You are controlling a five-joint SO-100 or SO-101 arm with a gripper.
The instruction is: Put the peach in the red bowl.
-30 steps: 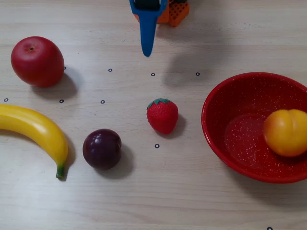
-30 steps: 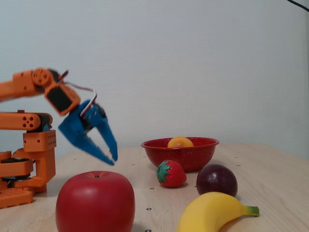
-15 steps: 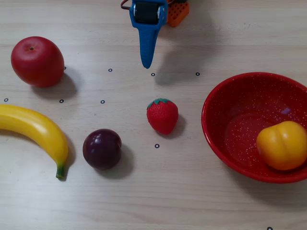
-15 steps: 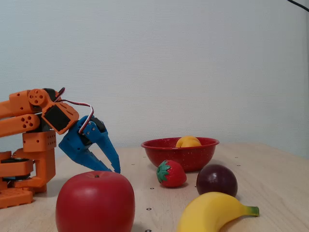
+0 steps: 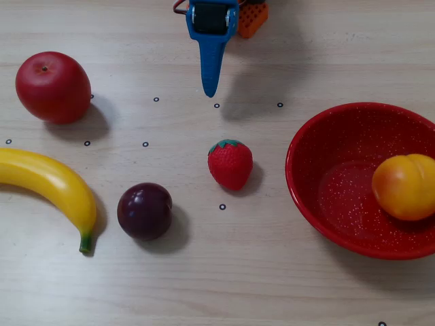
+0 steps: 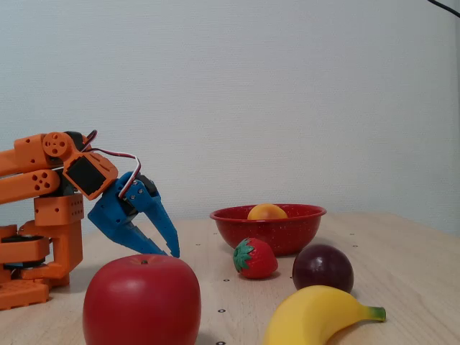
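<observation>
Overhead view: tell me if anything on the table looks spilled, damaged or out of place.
Nothing stands out. The peach sits inside the red bowl, which stands upright. The apple, banana, plum and strawberry lie apart on the table, all intact. The gripper holds nothing.

Bright, even light — soft shadows.

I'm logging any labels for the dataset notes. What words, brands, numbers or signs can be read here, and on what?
None: no readable text, brand or number in either view.
The table carries only small black ring marks, not characters.
The red bowl, peach and gripper are unlabelled.
</observation>
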